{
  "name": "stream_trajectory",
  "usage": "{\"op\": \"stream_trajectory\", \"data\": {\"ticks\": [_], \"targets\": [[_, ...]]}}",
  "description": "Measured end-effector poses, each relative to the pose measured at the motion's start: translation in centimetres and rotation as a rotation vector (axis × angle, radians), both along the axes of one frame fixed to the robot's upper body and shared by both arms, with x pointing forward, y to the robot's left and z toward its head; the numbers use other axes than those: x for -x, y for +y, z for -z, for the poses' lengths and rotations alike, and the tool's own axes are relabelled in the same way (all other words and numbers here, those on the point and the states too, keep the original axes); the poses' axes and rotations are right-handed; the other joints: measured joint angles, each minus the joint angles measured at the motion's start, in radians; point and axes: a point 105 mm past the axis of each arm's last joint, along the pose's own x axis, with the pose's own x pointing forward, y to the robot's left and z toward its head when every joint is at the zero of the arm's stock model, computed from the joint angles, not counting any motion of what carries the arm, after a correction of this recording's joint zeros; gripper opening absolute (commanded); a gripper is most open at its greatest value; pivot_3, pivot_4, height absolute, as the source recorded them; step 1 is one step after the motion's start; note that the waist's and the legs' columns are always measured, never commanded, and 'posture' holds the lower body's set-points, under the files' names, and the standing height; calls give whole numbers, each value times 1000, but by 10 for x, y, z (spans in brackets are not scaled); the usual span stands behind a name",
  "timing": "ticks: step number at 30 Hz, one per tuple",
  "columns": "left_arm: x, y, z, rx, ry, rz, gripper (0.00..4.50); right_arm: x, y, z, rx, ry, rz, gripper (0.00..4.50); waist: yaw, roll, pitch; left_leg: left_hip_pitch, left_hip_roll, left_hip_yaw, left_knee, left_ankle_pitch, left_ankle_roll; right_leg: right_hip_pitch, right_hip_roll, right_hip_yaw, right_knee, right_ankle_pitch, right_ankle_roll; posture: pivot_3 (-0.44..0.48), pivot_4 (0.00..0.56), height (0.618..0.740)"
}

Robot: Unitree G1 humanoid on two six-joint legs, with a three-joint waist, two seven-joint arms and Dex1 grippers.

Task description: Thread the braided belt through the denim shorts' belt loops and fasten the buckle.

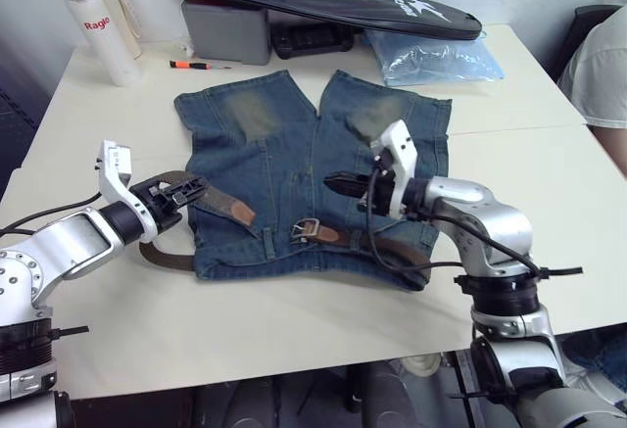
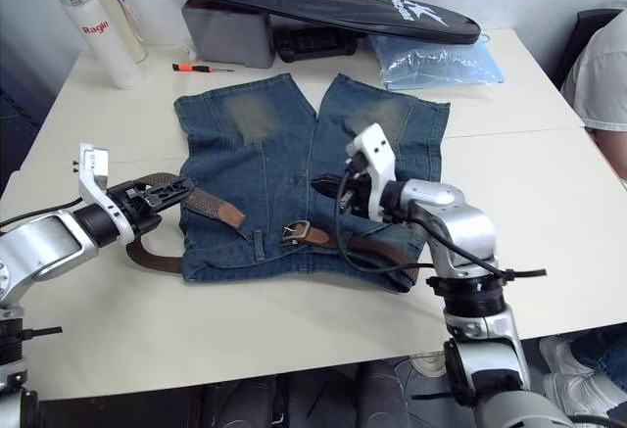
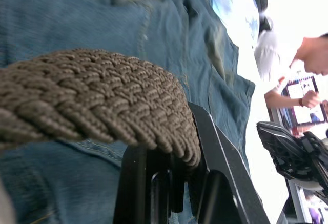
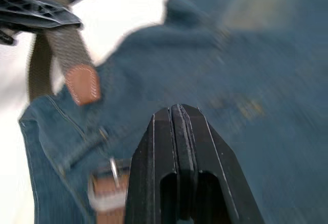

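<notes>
- On the white table (image 1: 118,291) in the left eye view, the denim shorts (image 1: 304,168) lie flat, waistband toward me, so the loops are reachable. My left gripper (image 1: 186,193) pinches the braided belt (image 1: 211,201) a little back from its tan leather tip (image 1: 241,214), likely to steer the tip toward the buckle (image 1: 308,228) at mid-waistband.
- Right eye view: my right gripper (image 2: 325,185) hovers above the shorts, off the cloth, holding nothing. The belt's far stretch runs along the waistband under that arm, so it looks mostly threaded.
- Left wrist view: woven strap draped across my left fingers (image 3: 215,152), clamped.
- Right wrist view: my right fingers (image 4: 177,147) are pressed together, empty, pointed at the shorts. One belt loop (image 4: 82,144) sits just beside the buckle; fastening not yet done.
</notes>
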Motion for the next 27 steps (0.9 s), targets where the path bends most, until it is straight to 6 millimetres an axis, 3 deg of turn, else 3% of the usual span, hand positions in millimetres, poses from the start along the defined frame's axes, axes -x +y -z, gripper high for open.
{"op": "stream_trajectory", "data": {"ticks": [8, 12, 16, 21, 23, 27], "targets": [[8, -9, 1, -8, -7, 54, 0, 23, -30, 20, 154, 20, -41, 42, 7, 0, 0, 0, 0, 3, 2, -3, 2, 0, 0, 3, -1, 0, 0, 0, 150, 740], [15, -10, 0, -36, -11, 94, 0, 27, -40, 9, 194, -74, -80, 42, 4, 0, 0, 1, 1, 3, 1, -3, 1, 0, 1, 3, -1, 0, 0, 0, 150, 740], [23, -11, 2, -58, -8, 128, 0, 39, -54, 11, 276, -76, -162, 42, 8, 0, 0, 1, 1, 4, 2, -4, 2, 0, 1, 4, -3, 0, 0, 0, 150, 740], [30, -16, 7, -67, -3, 141, 0, 45, -55, 24, 282, -27, -191, 42, 10, 0, 0, 1, 1, 4, 2, -4, 2, 0, 1, 4, -3, 0, 0, 0, 150, 740], [32, -17, 8, -71, -5, 144, 0, 46, -55, 26, 281, -18, -196, 42, 6, 1, 1, 0, 0, -4, 1, -4, 3, 7, -1, -4, -5, 0, 0, 0, 150, 740], [36, -22, 7, -77, -20, 149, 0, 45, -52, 25, 264, -23, -187, 42, -4, 5, 3, -4, -17, -43, -1, 4, 4, 29, -19, -43, -7, -4, 6, 0, 150, 740]]}}
